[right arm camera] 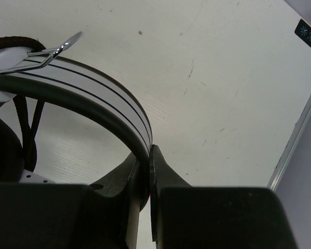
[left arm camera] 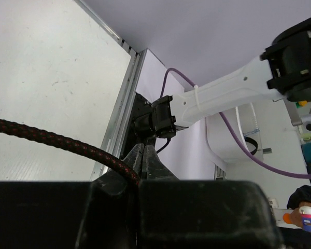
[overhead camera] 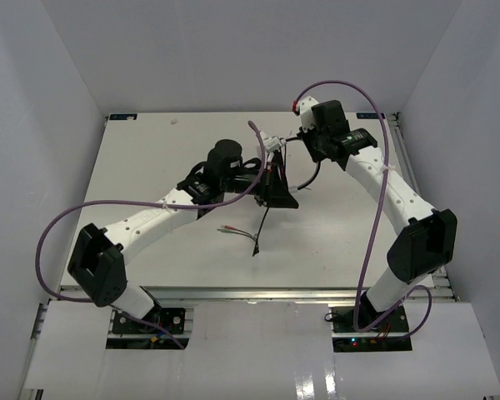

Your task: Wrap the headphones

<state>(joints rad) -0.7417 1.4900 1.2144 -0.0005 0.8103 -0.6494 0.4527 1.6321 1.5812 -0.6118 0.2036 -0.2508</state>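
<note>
- Closest to the right wrist lens: black fingers (right arm camera: 125, 174) of the right gripper (right arm camera: 147, 155), jaws narrow, clamped on the white-and-black striped curve of the headphones (right arm camera: 93, 85).
- Up and left from that pinch: striped band edged with dark padding, chrome clip (right arm camera: 57, 49) at its upper end, braided cable (right arm camera: 10, 41) just past the clip, two thin dark cords (right arm camera: 26, 122) hanging below.
- Under the band: its soft shadow on the white table (right arm camera: 223, 78).
- Closest to the left wrist lens: left gripper (left arm camera: 145, 155), jaws almost together, not gripping the cable (left arm camera: 67, 142); dark braid flecked with red, entering from the left edge and passing in front of the fingers.
- From above: headphones (overhead camera: 272, 143) over the far middle of the table, between the two grippers; right gripper (overhead camera: 290, 138) at their right side, left gripper (overhead camera: 277, 190) just nearer the bases.
- Below the left gripper: cable (overhead camera: 262, 221) running toward the near edge, loose end flat on the table; the headphones' band curving beneath the right wrist.
- Just left of that loose end: thin tip (overhead camera: 227, 228) with red and green marks, too small to tell more.
- Farther out: purple cables (overhead camera: 58, 225) looping off both arms, plain white walls (overhead camera: 33, 100) on three sides.
- Across the left wrist view: white link of the right arm (left arm camera: 223, 98).
</note>
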